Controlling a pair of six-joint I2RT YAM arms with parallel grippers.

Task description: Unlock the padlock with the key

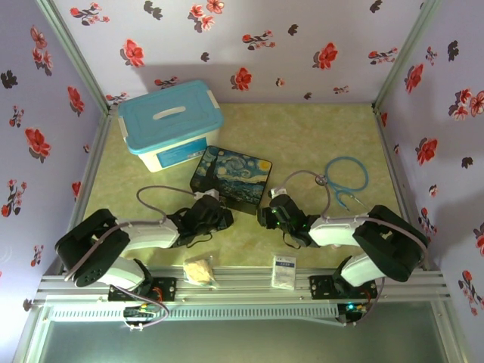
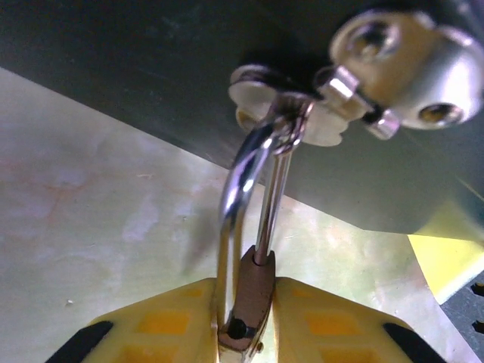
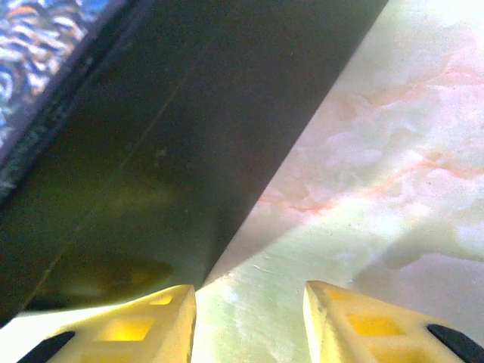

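The padlock has a brass body and a thin silver shackle that runs up through the metal hasp on the dark Starry Night tin. One shackle leg sits in the body. The other leg hangs beside it, and a dark hole shows in the body's top. My left gripper is slightly open around the padlock body, a yellow finger on each side. My right gripper stands open and empty over the table, at the tin's right side. The key is out of view.
A blue-lidded storage box stands at the back left behind the tin. A coiled blue tube lies at the right. A small bag and a white packet rest near the front rail between the arm bases.
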